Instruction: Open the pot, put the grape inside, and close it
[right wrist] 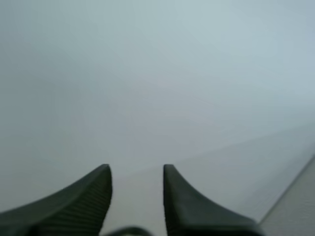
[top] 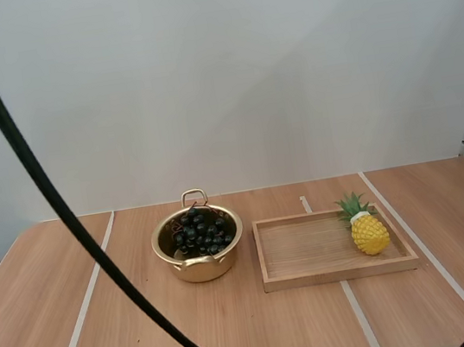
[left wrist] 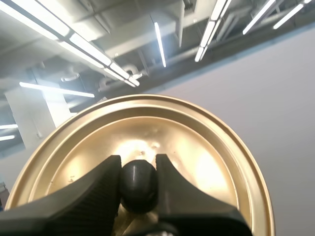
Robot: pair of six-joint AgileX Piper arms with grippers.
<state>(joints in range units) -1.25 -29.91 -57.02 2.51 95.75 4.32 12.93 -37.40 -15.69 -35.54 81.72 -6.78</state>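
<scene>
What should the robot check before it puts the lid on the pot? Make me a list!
1. Grapes inside the pot: ok.
2. Left tool pinching the black knob of the lid: ok.
3. Nothing lying across the pot's rim: ok.
4. Right tool open, holding nothing: ok.
5. Lid lined up above the pot: cannot tell.
6. Tray with the pineapple standing beside the pot, not touching it: ok.
</scene>
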